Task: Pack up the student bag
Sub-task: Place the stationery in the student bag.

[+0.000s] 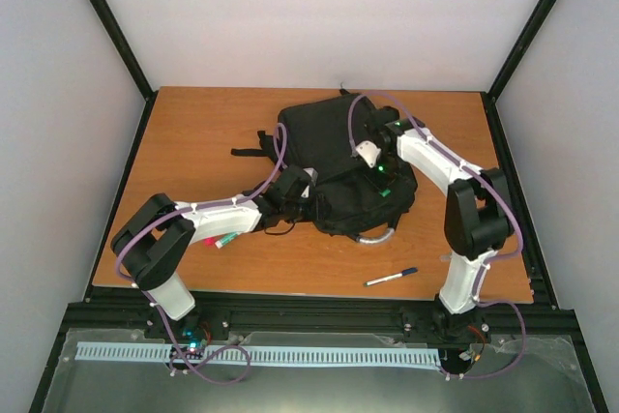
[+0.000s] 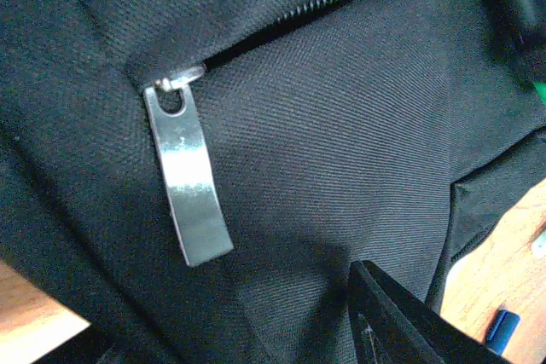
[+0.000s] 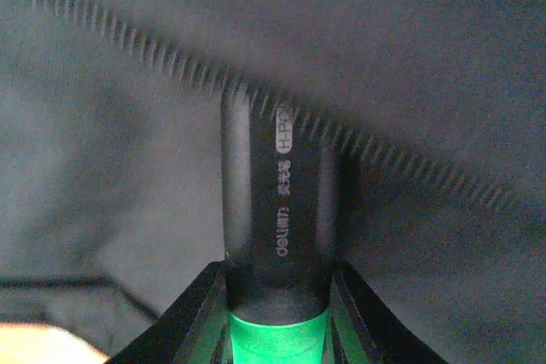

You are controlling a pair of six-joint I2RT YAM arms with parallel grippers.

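a large black student bag lies in the middle of a wooden table, with both arms pressed in on it. the right gripper is clenched on a dark, round-barrelled marker with a green band at its base and pale print along its side. the marker's far end lies across a row of zip teeth, blurred in the dim wrist view. the left gripper sits at the bag's near left side. only one black finger enters its own camera's frame, so whether its jaws are released or clenched cannot be told. that view shows coarse woven fabric and a flat, polished metal zip pull, slightly bent, hanging from its slider. a silvery curved handle pokes out at the bag's near edge. a pen lies apart on the wood. what seem to be pink and green felt-tips are half hidden under the left arm.
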